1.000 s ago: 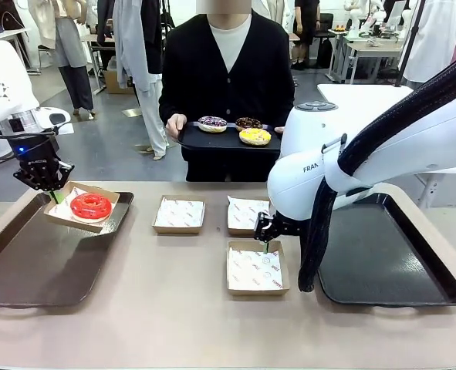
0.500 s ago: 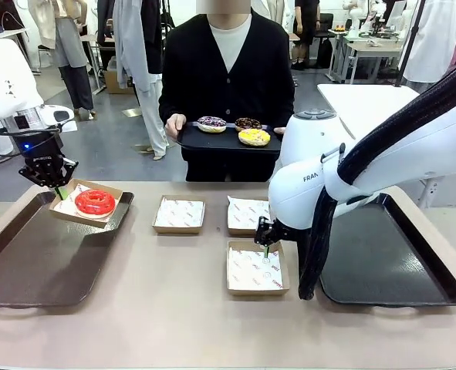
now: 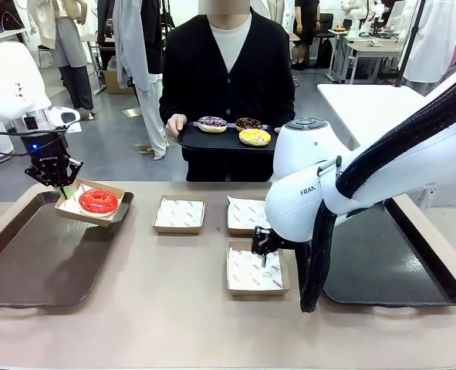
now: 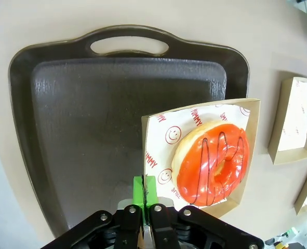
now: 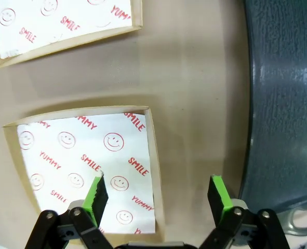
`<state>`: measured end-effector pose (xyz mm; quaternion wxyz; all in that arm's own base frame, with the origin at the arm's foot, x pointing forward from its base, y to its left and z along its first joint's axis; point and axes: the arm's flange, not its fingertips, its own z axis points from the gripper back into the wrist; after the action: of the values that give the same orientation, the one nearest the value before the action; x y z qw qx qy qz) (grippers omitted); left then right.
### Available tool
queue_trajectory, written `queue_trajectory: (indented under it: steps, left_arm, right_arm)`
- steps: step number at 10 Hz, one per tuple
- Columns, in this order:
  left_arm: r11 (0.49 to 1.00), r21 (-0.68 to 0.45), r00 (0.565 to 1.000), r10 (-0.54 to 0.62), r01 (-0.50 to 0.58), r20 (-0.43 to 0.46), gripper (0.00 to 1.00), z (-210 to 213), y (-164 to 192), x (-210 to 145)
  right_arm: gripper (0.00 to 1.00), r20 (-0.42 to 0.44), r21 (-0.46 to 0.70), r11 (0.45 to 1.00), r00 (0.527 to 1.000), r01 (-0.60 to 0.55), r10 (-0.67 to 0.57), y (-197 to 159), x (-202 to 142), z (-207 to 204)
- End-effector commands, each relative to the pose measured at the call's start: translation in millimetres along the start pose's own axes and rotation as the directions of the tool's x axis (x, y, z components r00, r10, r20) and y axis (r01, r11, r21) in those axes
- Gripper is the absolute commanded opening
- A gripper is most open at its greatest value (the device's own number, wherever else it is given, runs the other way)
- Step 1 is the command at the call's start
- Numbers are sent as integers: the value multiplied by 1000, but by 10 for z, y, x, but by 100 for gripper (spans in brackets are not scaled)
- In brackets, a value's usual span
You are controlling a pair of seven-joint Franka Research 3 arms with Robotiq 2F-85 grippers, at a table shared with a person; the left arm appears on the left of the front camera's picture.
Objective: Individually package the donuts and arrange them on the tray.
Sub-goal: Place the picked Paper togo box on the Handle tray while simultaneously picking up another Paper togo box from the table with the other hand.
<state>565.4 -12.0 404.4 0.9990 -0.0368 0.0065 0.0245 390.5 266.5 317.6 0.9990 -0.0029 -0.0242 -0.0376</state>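
A glossy red donut (image 3: 98, 201) (image 4: 213, 163) lies in a paper-lined cardboard box (image 3: 116, 193) (image 4: 158, 145). My left gripper (image 3: 61, 187) (image 4: 144, 191) is shut on that box's edge and holds it slightly tilted over the far right corner of the left dark tray (image 3: 27, 262) (image 4: 80, 114). The person at the far side holds a black tray (image 3: 189, 139) with three more donuts (image 3: 211, 123), (image 3: 248, 122), (image 3: 255, 137). My right gripper (image 3: 264, 253) (image 5: 158, 189) is open, low over the near empty box (image 3: 256, 271) (image 5: 80, 155), its fingers straddling the box's right wall.
Two more empty lined boxes (image 3: 179, 214), (image 3: 247, 214) sit mid-table; one of them appears as a box (image 5: 54, 26) in the right wrist view. A second dark tray (image 3: 390, 258) (image 5: 283, 104) lies at the right, partly behind my right arm.
My left gripper has carried the box with the red donut a little to the right and farther back. My right gripper has dropped slightly toward the near box, still open.
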Motion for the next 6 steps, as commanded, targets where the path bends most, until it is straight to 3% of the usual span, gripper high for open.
queue_trajectory:
  steps: [1,6]
  left_arm:
    - [999,32,1000,19,-19,-2,1,-29,-44,173]
    - [998,53,1000,-20,20,-5,1,-178,-98,376]
  right_arm:
    - [100,24,-2,1000,1000,-16,16,-10,15,-42]
    - [100,17,11,1000,1000,-27,27,-38,4,-52]
